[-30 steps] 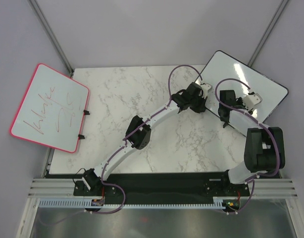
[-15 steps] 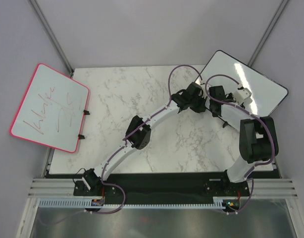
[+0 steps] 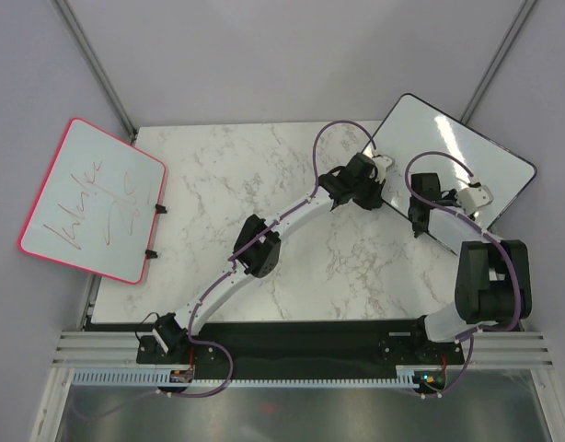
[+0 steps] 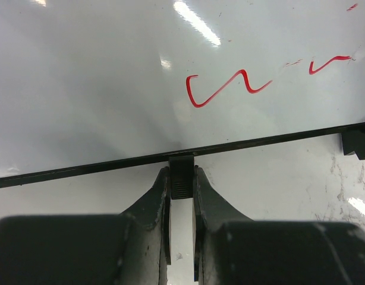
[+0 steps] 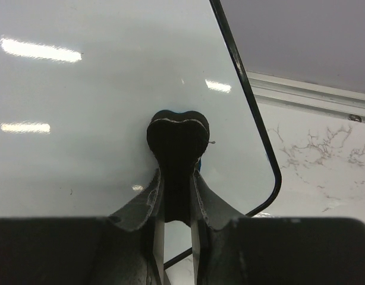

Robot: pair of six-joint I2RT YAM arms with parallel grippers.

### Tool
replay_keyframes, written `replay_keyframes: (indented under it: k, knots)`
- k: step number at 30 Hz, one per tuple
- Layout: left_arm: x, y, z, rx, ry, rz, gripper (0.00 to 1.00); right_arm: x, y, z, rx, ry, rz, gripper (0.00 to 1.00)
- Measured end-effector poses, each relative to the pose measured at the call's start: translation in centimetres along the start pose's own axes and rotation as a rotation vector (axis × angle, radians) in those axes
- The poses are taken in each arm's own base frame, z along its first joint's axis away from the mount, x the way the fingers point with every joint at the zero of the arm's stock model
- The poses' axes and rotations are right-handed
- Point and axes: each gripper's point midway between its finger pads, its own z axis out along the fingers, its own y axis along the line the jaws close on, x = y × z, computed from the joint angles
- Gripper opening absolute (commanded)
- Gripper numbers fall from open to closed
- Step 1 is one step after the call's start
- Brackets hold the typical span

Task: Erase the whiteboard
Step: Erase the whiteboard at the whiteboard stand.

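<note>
Right claw (image 5: 178,172) and eraser (image 5: 178,133), rightward on whiteboard (image 5: 81,119)

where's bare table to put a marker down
Bare marble between the pink-framed board and the left arm; also near side, between that and the right arm. Crowded far right: left gripper and right gripper at the whiteboard.

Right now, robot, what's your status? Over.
Left pincer shut on edge tab of whiteboard. Right pincer shut on dark eraser, against board. Red writing not yet wiped. Nothing blocking.
</note>
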Motion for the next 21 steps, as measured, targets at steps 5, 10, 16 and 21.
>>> replay_keyframes:
  k: [5, 10, 16, 21]
  knots:
    - [0.0, 0.0, 0.0, 0.000, 0.000, 0.000, 0.02, 0.2, 0.1, -0.1, 0.000, 0.000, -0.013, 0.00]
    - [0.0, 0.0, 0.0, 0.000, 0.000, 0.000, 0.02, 1.2, 2.4, -1.3, -0.028, -0.013, -0.091, 0.00]
    - [0.0, 0.0, 0.0, 0.000, 0.000, 0.000, 0.02, 1.9, 4.0, -2.2, -0.050, -0.024, -0.134, 0.00]
    - [0.0, 0.0, 0.0, 0.000, 0.000, 0.000, 0.02, 1.2, 2.9, -1.4, -0.029, -0.013, -0.092, 0.00]
